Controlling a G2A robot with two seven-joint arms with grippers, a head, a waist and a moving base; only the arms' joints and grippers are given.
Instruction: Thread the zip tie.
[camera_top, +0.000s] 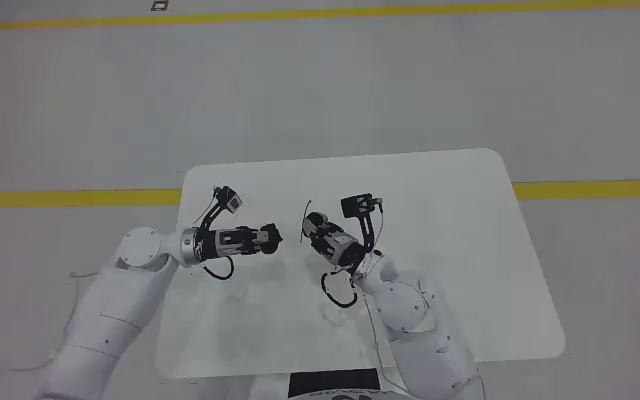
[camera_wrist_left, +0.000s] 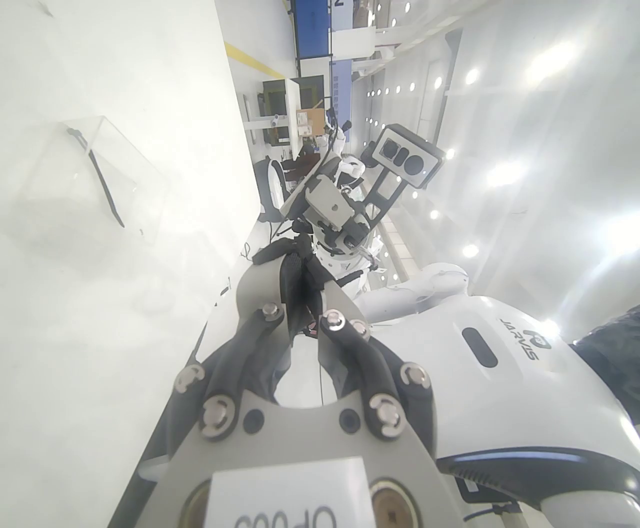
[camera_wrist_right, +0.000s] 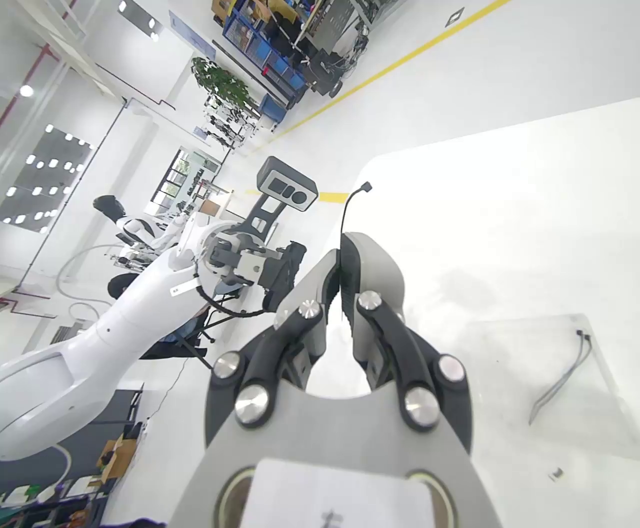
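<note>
R gripper (camera_wrist_right: 341, 272) was clenched on the black zip tie (camera_wrist_right: 345, 215), pinching the strap partway along. The rest rose from betw. the fingertips and curved over to the square head at the free end, above the white table (camera_top: 450, 200). L gripper (camera_wrist_left: 298, 272) had its pads pressed together; couldn't tell if anything sat betw. them. In top view both grippers hung over the table's left half, tips facing each other, near but apart. A clear tray (camera_wrist_right: 500, 380) sat on the table off to one side, w/ two spare ties (camera_wrist_right: 567, 377) lying flat inside it.
</note>
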